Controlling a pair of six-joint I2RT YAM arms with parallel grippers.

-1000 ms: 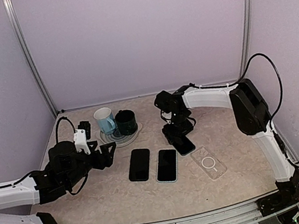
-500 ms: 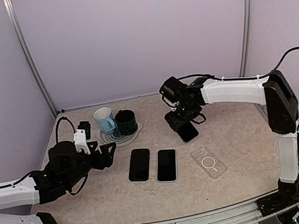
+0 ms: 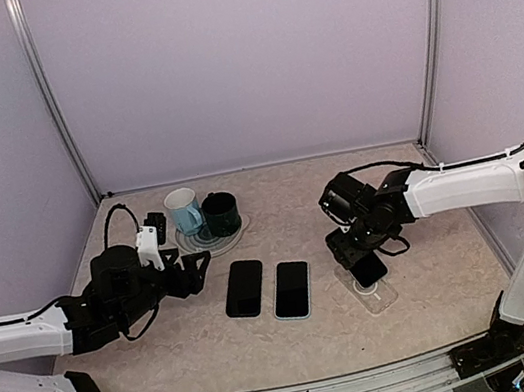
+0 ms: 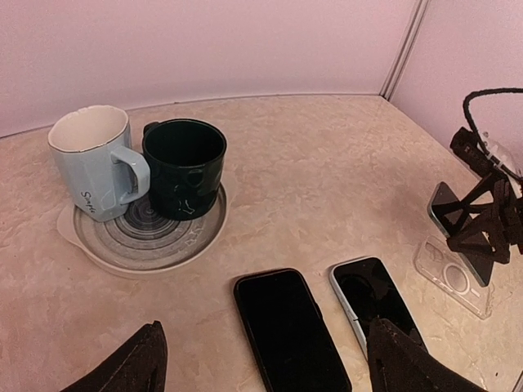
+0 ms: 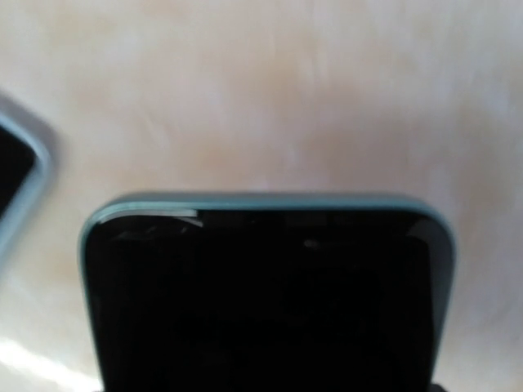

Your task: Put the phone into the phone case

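Now, hovering w/ L gripper (image 3: 192, 269) spread open, empty, at 9 o'clock. Clamping phone (image 3: 369, 267) in R gripper (image 3: 356, 252), tilted just above clear case (image 3: 379, 295): 6 o'clock of grip, long axis approx 10-to-4, nearer R arm.

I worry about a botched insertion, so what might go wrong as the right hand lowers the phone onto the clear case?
1. The phone is held tilted in the right hand over the clear case; landing edge first, it may fail to seat.
2. The case lies loose on the table, and the left hand is open far off to the other side, so a sideways push would probably slide the case.
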